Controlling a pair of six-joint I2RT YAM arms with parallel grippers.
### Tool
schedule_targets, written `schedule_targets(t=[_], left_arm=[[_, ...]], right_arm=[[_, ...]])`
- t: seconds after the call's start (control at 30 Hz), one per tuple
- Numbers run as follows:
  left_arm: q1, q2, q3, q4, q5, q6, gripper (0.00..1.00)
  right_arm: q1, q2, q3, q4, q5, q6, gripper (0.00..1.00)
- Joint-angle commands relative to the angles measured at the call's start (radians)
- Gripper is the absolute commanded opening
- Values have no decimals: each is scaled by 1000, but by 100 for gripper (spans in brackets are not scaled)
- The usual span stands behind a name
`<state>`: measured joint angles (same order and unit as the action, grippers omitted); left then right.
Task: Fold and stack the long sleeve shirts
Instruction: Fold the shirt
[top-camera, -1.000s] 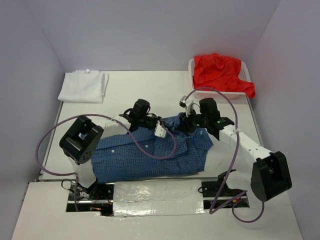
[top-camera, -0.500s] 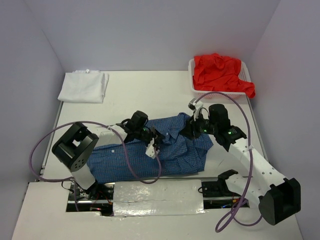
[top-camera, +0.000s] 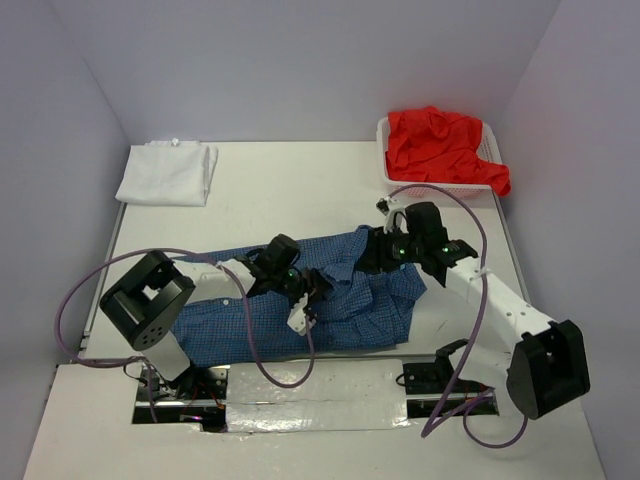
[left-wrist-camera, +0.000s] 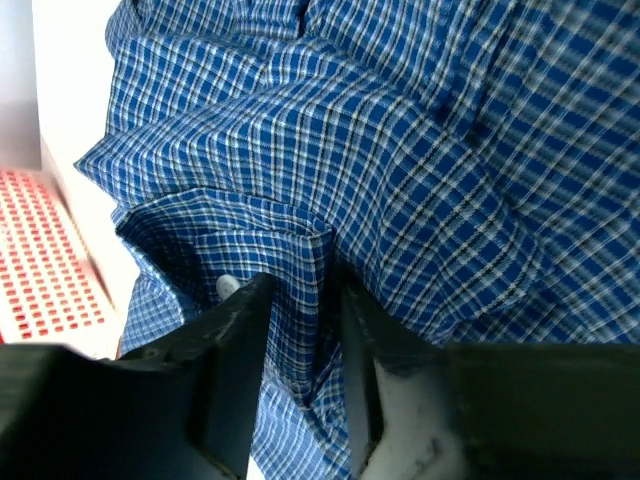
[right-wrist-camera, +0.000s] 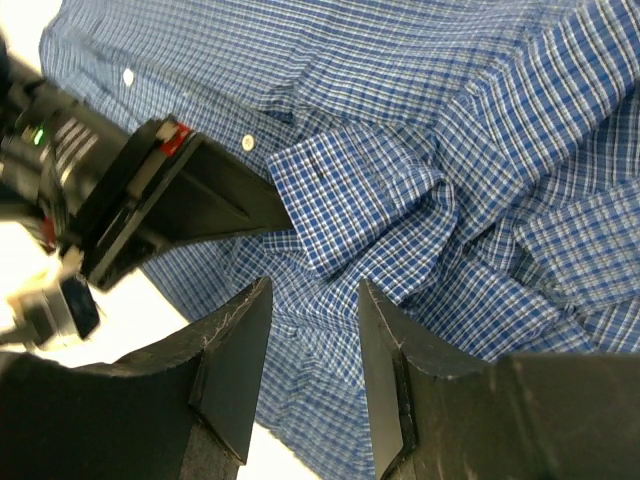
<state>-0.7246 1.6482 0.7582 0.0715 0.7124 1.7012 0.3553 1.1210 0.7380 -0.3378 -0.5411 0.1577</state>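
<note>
- Looking down from the top: finding the blue checked shirt (top-camera: 370, 305) lying rumpled on the table (top-camera: 300, 190) toward 6 o'clock, just beyond the arm bases.
- Spotting the folded white shirt (top-camera: 167, 172) at 10 o'clock and the red shirt (top-camera: 445, 145) heaped in the mesh basket (top-camera: 440, 187) at 2 o'clock, both well apart from the blue one.
- Seeing the left gripper (top-camera: 305, 300) pressing low onto the blue cloth's middle and the right gripper (top-camera: 378, 255) reaching down at its 1 o'clock corner.
- Turning to the left wrist: finding the left gripper (left-wrist-camera: 300, 340) parted narrowly at 6 o'clock, straddling a raised ridge of checked shirt (left-wrist-camera: 420, 150) without visibly pinching it.
- Turning to the right wrist: finding the right gripper (right-wrist-camera: 315, 340) standing partway open, holding nothing, hovering over creased shirt (right-wrist-camera: 480, 150), with the other arm's dark finger pointing in from 9 o'clock.
</note>
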Motion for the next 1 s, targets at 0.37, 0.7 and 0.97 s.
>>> schedule_targets(t=[0.37, 0.7, 0.97], left_arm=[[-4, -99, -57, 152, -137, -225, 51], [-6, -93, -91, 209, -76, -186, 0], [-10, -102, -106, 237, -82, -230, 0]], right_arm=[[2, 266, 196, -73, 52, 333, 49], [7, 375, 195, 32, -23, 453, 57], [13, 362, 141, 42, -13, 485, 60]])
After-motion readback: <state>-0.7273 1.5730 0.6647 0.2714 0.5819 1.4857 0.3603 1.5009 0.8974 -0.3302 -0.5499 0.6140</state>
